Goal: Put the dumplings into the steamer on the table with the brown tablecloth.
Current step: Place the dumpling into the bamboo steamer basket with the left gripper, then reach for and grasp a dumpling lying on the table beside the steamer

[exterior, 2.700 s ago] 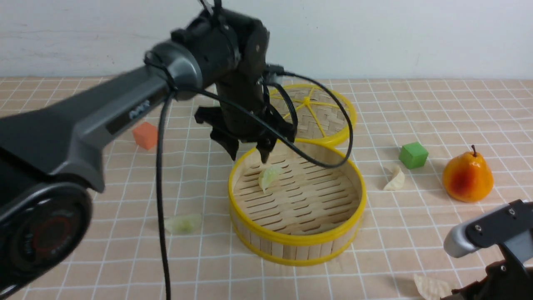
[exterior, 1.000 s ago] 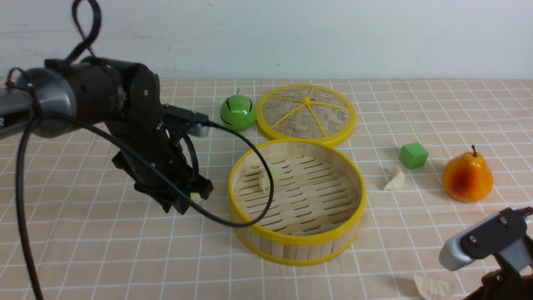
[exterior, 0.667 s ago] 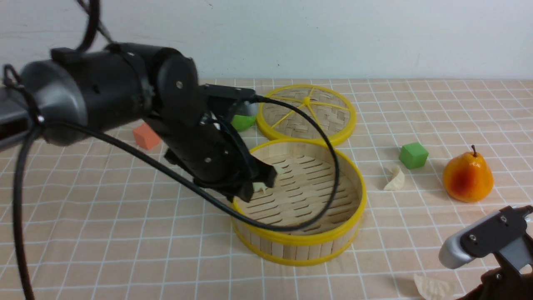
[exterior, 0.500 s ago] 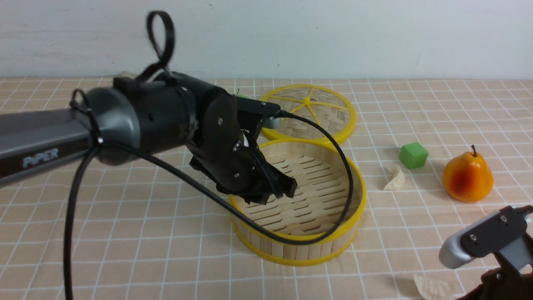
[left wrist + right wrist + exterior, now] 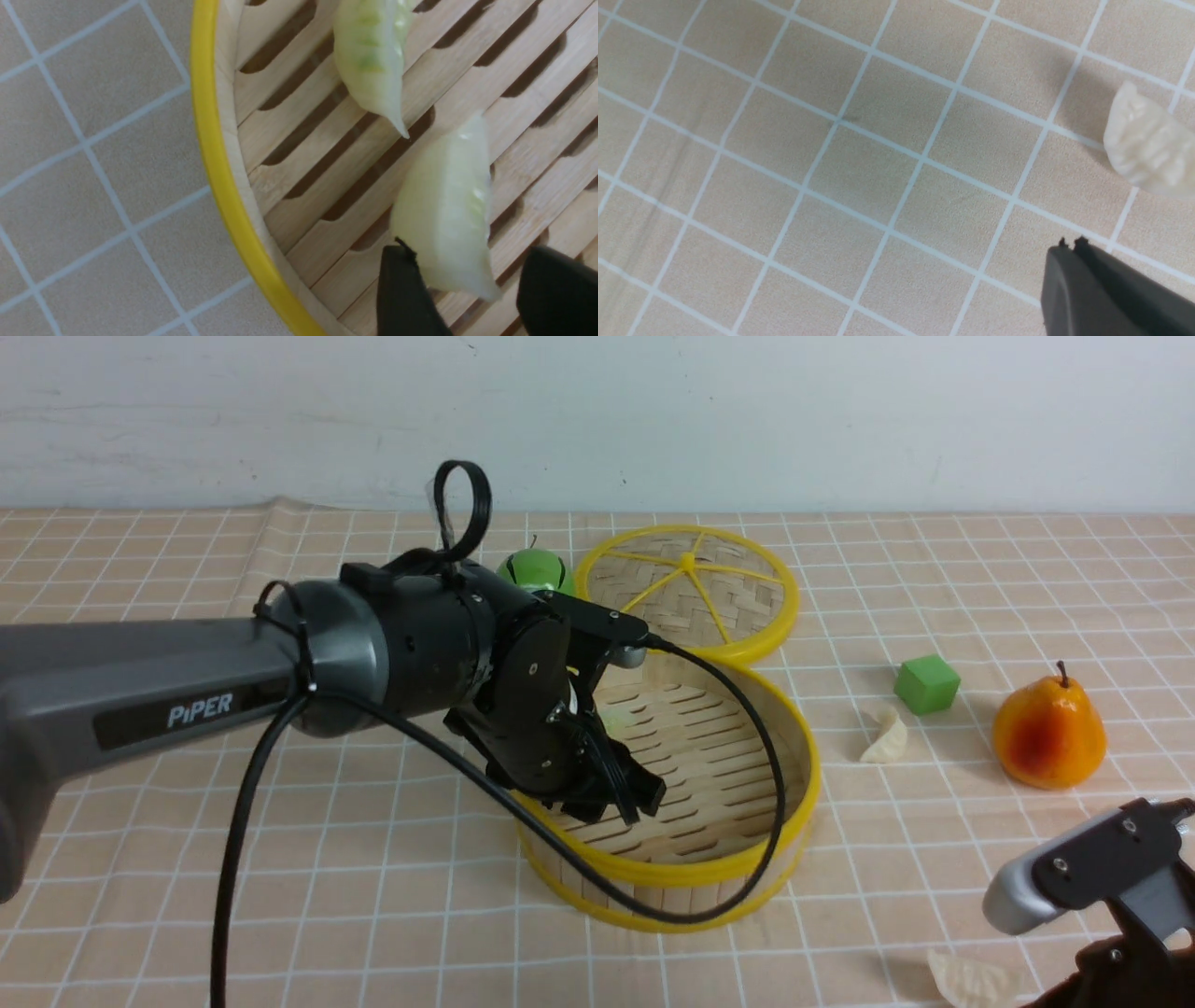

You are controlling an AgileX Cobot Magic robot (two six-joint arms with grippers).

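The bamboo steamer (image 5: 667,877) stands mid-table on the brown tablecloth (image 5: 280,859). My left gripper (image 5: 625,798) reaches down inside its near-left part. In the left wrist view the gripper (image 5: 467,261) stands open, and a pale green dumpling (image 5: 444,224) lies on the slats between the fingers, with a gap to one finger. Another green dumpling (image 5: 371,70) lies beside it, close to the yellow rim (image 5: 219,154). Two white dumplings (image 5: 885,739) (image 5: 966,978) lie on the cloth right of the steamer. My right gripper (image 5: 1071,242) is shut and empty, close to the nearer white dumpling (image 5: 1148,144).
The flat woven lid (image 5: 686,583) lies behind the steamer, with a green apple (image 5: 534,571) to its left. A green cube (image 5: 926,683) and an orange-yellow pear (image 5: 1048,733) stand at the right. The left arm's black cable loops over the steamer's front rim.
My left gripper carried a green dumpling from the cloth left of the steamer into the steamer, then its jaws parted. The right arm stayed still.
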